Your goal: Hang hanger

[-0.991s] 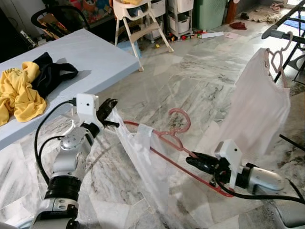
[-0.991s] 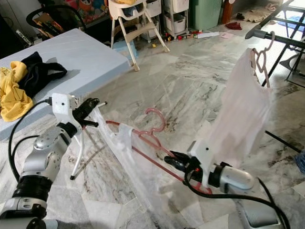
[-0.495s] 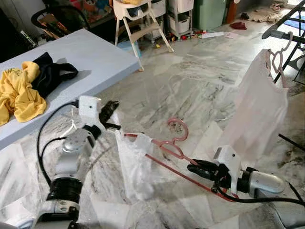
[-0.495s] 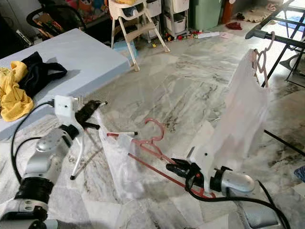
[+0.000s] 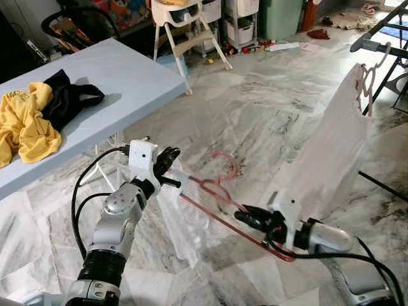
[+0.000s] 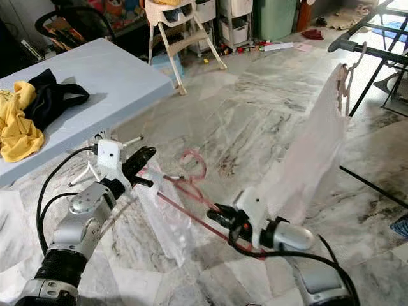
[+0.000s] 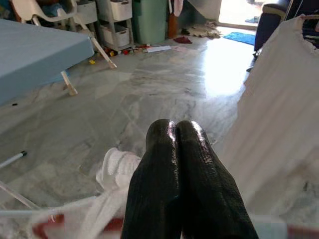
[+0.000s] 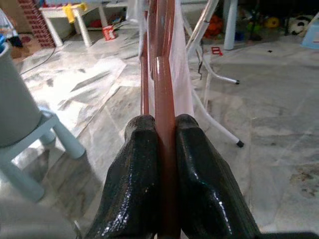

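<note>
Pink plastic hanger [image 5: 220, 191], one, held over the marble floor [image 5: 255, 108] between two grippers, with one sheer white garment [image 5: 178, 217] draped from its left end. Right gripper [image 5: 245, 218] clamped on the upper sloping bar near the hanger's right end, black fingers [image 8: 144, 179] pressed either side of the pink bar. Left gripper [image 5: 167, 159] at the hanger's left end, fingers pressed together with no gap in the left wrist view, bunched white fabric just beside the tips; whether cloth or bar sits between them cannot be told. Hook curling up near the middle, between the two grippers and slightly farther away.

Second white garment [image 5: 331, 159], one, hanging on its own pale hanger [image 5: 368, 80] from a dark drying rack [image 5: 382, 38] at far right, well apart from the held hanger and behind the right arm.

One light blue table [image 5: 95, 83] at left, carrying two pieces of clothing: one yellow [image 5: 22, 127], one black [image 5: 67, 95], touching each other. One white high chair [image 5: 182, 29] at the far side, with white storage drawers [image 5: 239, 22] and one green bin [image 5: 280, 16] beside it.
</note>
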Robot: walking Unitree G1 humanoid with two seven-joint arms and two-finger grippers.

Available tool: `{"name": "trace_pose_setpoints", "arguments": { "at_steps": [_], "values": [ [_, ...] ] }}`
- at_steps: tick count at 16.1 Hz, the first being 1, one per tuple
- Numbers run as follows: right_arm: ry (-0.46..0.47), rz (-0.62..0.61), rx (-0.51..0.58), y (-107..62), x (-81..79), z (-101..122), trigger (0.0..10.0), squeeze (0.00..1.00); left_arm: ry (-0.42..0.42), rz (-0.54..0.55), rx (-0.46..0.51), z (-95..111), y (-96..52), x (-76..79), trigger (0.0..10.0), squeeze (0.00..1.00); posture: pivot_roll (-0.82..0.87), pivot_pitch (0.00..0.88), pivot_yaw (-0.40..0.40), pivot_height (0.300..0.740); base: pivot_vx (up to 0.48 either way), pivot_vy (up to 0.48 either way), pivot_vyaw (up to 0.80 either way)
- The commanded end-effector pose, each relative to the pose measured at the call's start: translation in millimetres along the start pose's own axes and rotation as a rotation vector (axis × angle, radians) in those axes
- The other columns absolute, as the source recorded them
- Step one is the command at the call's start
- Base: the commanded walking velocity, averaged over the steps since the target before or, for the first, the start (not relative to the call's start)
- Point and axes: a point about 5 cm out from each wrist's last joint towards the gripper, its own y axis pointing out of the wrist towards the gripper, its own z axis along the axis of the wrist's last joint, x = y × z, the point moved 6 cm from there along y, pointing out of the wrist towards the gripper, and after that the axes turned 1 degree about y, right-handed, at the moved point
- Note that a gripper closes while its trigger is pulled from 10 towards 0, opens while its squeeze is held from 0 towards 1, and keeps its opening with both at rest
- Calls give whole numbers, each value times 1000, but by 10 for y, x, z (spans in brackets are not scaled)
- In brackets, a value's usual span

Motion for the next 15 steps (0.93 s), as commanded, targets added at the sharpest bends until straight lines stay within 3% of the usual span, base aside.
{"name": "trace_pose_setpoints", "arguments": {
  "at_steps": [1, 3, 8, 10, 12, 15],
  "values": [
    [-15, -19, 48, 69, -4, 82, 10000, 0, 21, 13, -6, -15, -37, -22, 0, 0, -147, 72, 146, 740, 0, 0, 0],
    [-13, -21, 55, 89, -38, 81, 10000, 0, 64, 29, -16, -24, -43, -59, 0, 0, -147, 72, 146, 740, 0, 0, 0],
    [6, -8, 5, -157, -35, -52, 10000, 0, 163, 231, -32, 84, -94, -620, 0, 0, -155, 76, 151, 740, 0, 0, 0],
    [-1, -49, -7, -227, 62, -78, 10000, 0, 176, 230, -25, 108, -90, -621, 0, 0, -157, 76, 152, 740, 0, 0, 0],
    [-13, -89, 6, -207, 140, -43, 10000, 0, 173, 197, -18, 100, -68, -515, 0, 0, -153, 80, 153, 740, 0, 0, 0],
    [-6, -64, 33, -64, 61, 13, 10000, 0, 152, 160, -17, 49, -39, -374, 0, 0, -147, 80, 151, 740, 0, 0, 0]
  ]
}}
